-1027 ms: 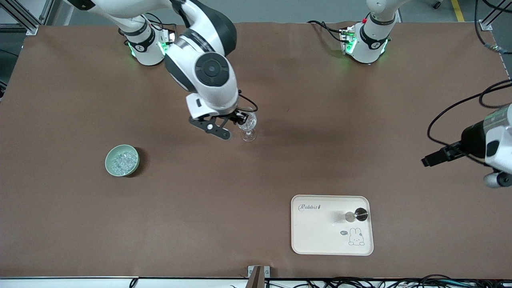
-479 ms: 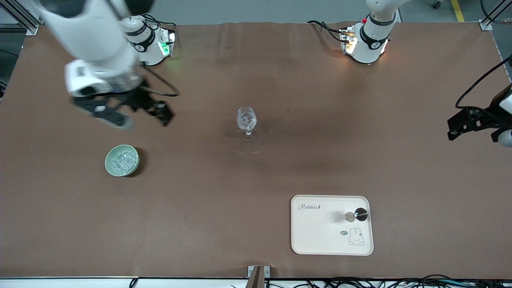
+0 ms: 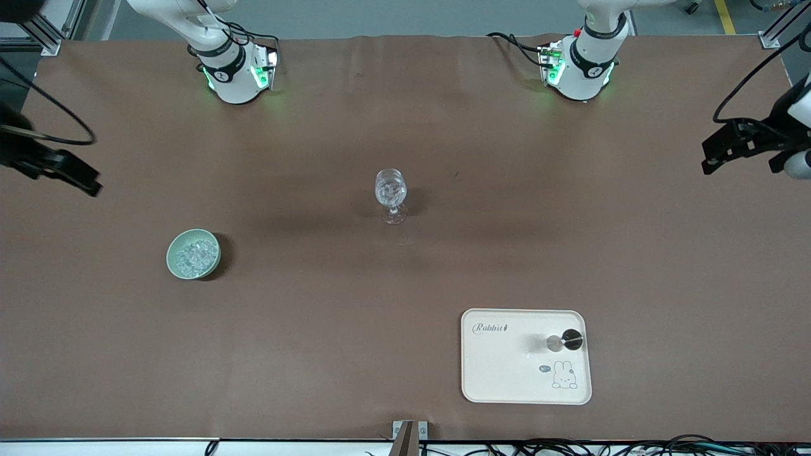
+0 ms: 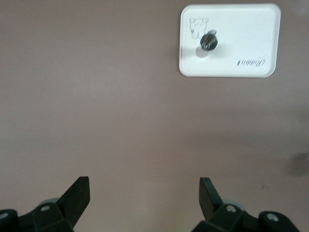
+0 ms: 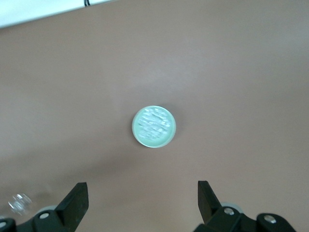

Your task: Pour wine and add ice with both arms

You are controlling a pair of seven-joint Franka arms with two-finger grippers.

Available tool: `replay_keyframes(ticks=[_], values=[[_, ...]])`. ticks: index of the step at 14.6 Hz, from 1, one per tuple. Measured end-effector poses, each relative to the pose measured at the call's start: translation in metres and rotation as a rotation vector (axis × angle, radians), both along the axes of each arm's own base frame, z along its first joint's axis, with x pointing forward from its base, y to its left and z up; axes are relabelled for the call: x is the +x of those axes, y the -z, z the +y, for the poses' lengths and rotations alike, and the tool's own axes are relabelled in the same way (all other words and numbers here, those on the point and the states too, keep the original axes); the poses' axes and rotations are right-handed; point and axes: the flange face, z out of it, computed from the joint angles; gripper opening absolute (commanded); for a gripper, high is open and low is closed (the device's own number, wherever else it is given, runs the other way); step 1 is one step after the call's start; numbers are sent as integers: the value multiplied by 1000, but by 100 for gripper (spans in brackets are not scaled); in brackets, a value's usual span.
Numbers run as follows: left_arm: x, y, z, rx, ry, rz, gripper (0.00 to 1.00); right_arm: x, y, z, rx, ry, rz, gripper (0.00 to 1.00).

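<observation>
We hold both grippers wide, empty, high over the worktop (image 3: 405, 285) ends: left gripper (image 4: 145, 198), right gripper (image 5: 140, 200). The ice (image 3: 192, 254) sits in the green bowl (image 3: 172, 261) toward the right arm's end. Chunks look slippery, light; pinch one centrally.

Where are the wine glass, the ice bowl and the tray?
Wine glass (image 3: 390, 188), front view, on its bowl.
Ice bowl (image 3: 172, 252), front view, on its green rim.
Tray (image 3: 500, 367), front view, on its bare middle.

Pale green bowl (image 3: 193, 254), cream tray (image 3: 500, 373)
</observation>
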Motion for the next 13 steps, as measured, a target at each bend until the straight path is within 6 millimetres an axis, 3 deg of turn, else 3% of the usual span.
replay_keyframes(ticks=[3, 6, 13], values=[[-21, 6, 14, -9, -30, 17, 100, -9, -2, -64, 38, -40, 21, 100], [-34, 7, 24, -9, -48, 16, 100, -20, 0, -91, 57, -20, 30, 100], [-31, 21, -2, -35, -16, 1, 100, -25, 0, -66, 66, -72, 29, 100]])
